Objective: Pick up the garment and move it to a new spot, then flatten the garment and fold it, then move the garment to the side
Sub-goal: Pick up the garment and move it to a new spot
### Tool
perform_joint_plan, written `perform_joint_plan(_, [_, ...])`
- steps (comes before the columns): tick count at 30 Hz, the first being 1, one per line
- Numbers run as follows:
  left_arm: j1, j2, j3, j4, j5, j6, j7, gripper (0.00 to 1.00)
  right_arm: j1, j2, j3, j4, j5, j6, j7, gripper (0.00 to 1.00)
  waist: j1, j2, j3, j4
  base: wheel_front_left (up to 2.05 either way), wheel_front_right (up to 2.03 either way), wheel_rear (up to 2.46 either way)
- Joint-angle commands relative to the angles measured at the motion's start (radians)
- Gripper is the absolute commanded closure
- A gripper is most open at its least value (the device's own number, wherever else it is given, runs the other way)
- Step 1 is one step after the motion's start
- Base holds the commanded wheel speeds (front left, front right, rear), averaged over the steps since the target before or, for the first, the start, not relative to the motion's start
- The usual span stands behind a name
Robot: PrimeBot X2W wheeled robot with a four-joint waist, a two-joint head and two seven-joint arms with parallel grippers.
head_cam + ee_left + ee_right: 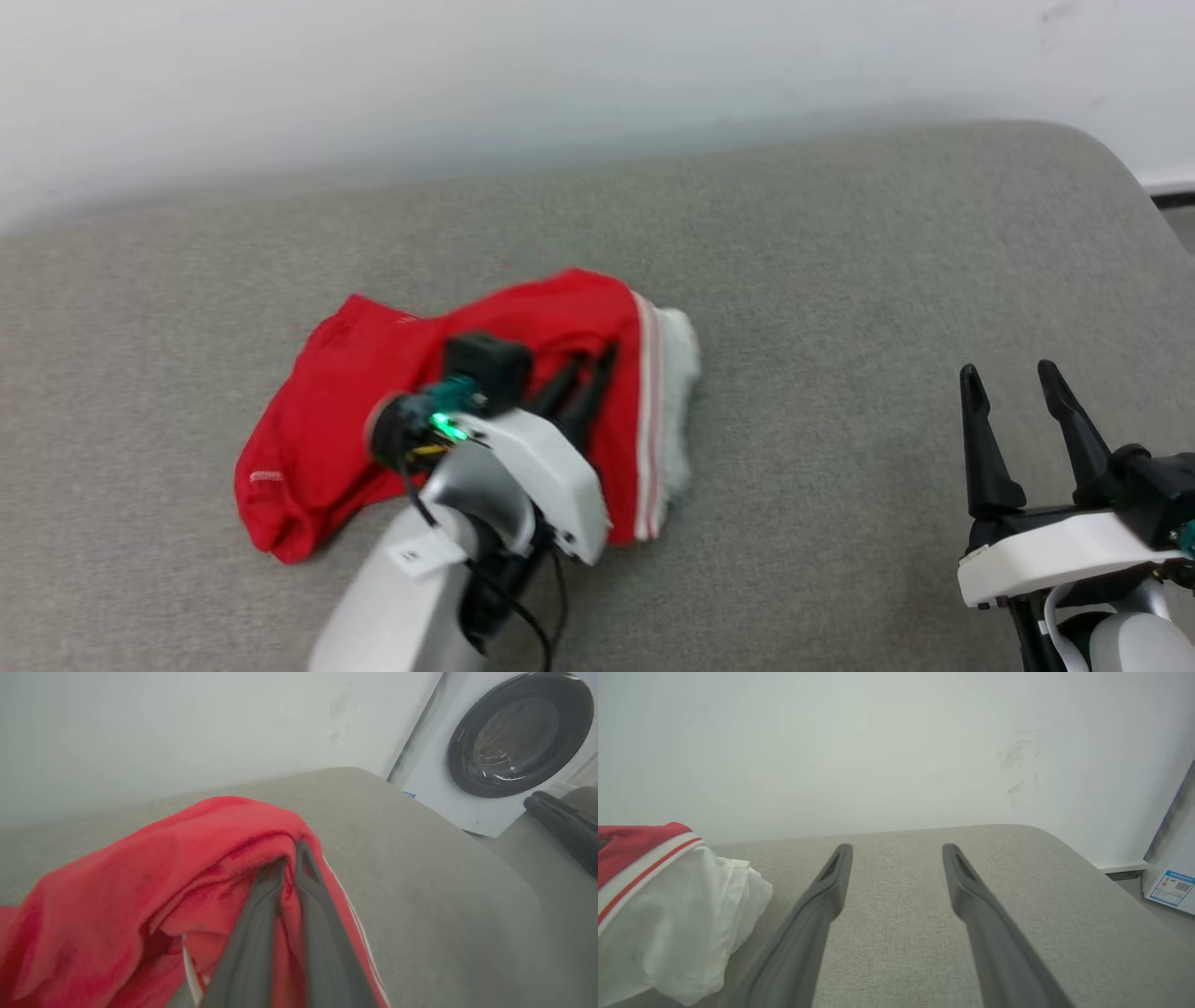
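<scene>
Pinching a bunched fold of the soft, limp garment (pixel 327 411) in the left end effector (pixel 596 357), with right end effector (pixel 1009 370) open.

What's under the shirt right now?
Grey cushion shows all around the shirt; it is held up over that. Anything beneath the bunched fabric is covered. Left gripper pinches a fold on top.

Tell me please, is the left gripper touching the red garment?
Touching. The left wrist view shows it: the left gripper is shut, and red folds of the garment are pinched and bunched around its tips.
</scene>
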Motion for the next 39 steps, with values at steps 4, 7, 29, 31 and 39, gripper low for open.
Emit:
perform_joint_plan(4, [0.04, -0.018, -0.145, 0.013, -0.006, -0.011, 0.019, 1.0, -0.02, 0.003, -0.001, 0.004, 0.018, -0.001, -0.021, 0.0, 0.0001, 0.0, 0.081, -0.057, 0.0, 0.0, 0.0])
perform_joint_plan(7, [0.073, -0.022, -0.222, 0.037, -0.025, -0.013, 0.024, 1.0, -0.031, 0.003, 0.0, 0.011, 0.024, -0.001, -0.031, 0.0, 0.0001, 0.0, 0.099, -0.064, 0.0, 0.0, 0.0])
perform_joint_plan(29, [0.149, 0.033, -0.193, -0.012, -0.021, 0.102, -0.215, 0.0, 0.028, 0.003, -0.017, -0.007, -0.045, -0.001, 0.033, 0.0, 0.0001, 0.0, -0.068, 0.083, 0.0, 0.0, 0.0])
perform_joint_plan(31, [0.159, 0.049, -0.169, -0.024, -0.006, 0.125, -0.268, 0.0, 0.045, 0.003, -0.013, -0.017, -0.049, -0.001, 0.044, 0.0, 0.0001, 0.0, -0.087, 0.097, 0.0, 0.0, 0.0])
perform_joint_plan(39, [0.207, 0.136, -0.031, -0.047, 0.015, 0.227, -0.366, 0.0, 0.093, 0.003, 0.002, -0.059, -0.051, -0.001, 0.083, 0.0, 0.0001, 0.0, -0.12, 0.132, 0.0, 0.0, 0.0])
